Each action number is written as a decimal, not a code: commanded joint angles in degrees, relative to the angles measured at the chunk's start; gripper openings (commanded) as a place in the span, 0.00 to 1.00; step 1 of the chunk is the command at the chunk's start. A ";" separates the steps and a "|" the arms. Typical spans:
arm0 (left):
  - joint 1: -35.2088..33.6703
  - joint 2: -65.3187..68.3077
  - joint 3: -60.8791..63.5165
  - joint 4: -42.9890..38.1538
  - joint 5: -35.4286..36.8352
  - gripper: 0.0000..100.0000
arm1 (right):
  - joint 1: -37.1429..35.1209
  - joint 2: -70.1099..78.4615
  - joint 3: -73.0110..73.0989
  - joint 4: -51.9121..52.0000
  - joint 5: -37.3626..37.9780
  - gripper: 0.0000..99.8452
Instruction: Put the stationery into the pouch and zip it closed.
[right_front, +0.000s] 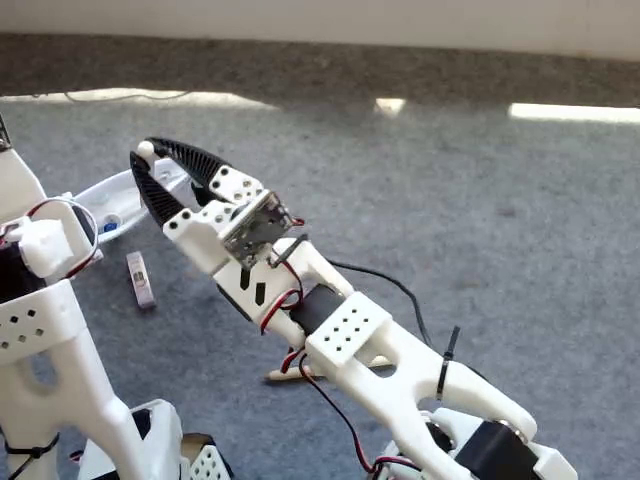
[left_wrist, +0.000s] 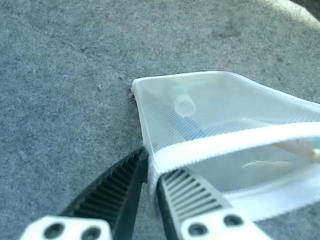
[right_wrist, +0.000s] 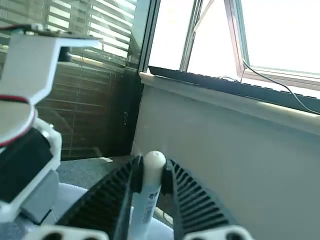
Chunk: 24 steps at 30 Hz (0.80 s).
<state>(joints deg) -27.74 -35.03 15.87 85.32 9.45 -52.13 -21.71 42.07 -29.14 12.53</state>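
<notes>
This looks like an office or lab room: a big window (right_wrist: 270, 35) with slatted blinds (right_wrist: 95, 30) beside it, and a cable (right_wrist: 270, 82) trailing along the sill (right_wrist: 225, 92). The desk (right_front: 480, 200) has a grey felt cover, with sunlight striping its far edge.

No print can be read. The white pen (right_wrist: 148, 199) bears small dark lettering on its barrel, too blurred to make out. The small white block (right_front: 140, 279) has an illegible dark mark.
</notes>
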 joint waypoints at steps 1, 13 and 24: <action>-0.75 -0.22 0.48 -0.97 -0.26 0.01 | -0.22 -0.31 -3.12 -1.19 1.32 0.03; -0.75 -0.22 0.57 -0.88 -0.26 0.01 | -5.32 -0.48 -3.47 -0.84 1.49 0.17; -0.75 -0.22 0.57 -1.05 -0.26 0.01 | -5.23 -15.60 -3.47 12.09 1.23 0.17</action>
<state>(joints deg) -28.00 -35.03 15.87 85.23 9.45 -56.88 -30.51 41.98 -23.52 13.58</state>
